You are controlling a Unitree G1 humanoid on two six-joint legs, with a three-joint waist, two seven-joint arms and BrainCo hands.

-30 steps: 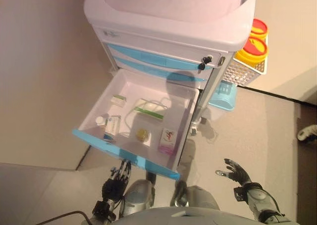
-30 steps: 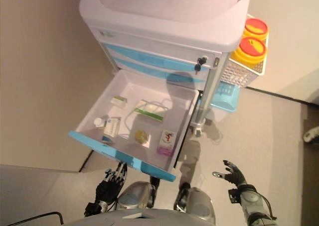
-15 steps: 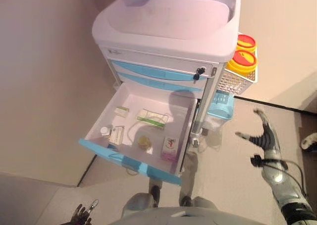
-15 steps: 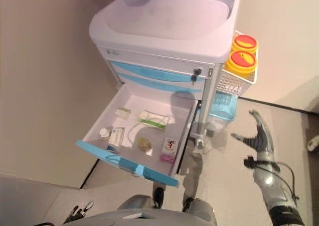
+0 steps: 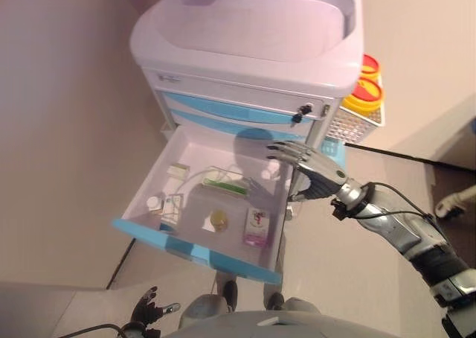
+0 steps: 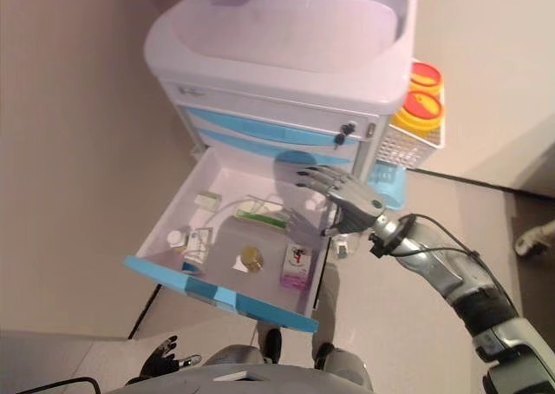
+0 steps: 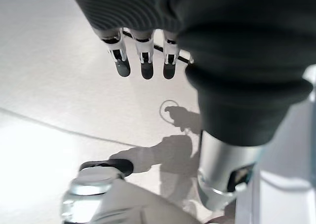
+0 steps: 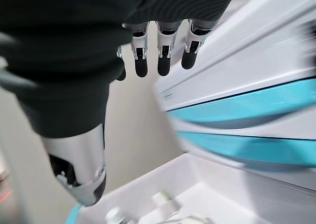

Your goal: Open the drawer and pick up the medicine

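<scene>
while empty, right hand [image 5: 312, 168] hovers spread above the pulled-out drawer [image 5: 195, 250]

Drawer [image 5: 195, 243] pulled fully out — small medicine boxes [image 5: 255, 227] and bottles [image 5: 153, 202] lie scattered inside

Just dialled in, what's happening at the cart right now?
The drawer of the cart is already pulled out, with small medicine boxes and a bottle inside. The right robot hand is open and hovers over the drawer's right side, holding nothing. The left robot hand hangs low in front of the drawer, open and empty. No medicine is picked up yet.
</scene>
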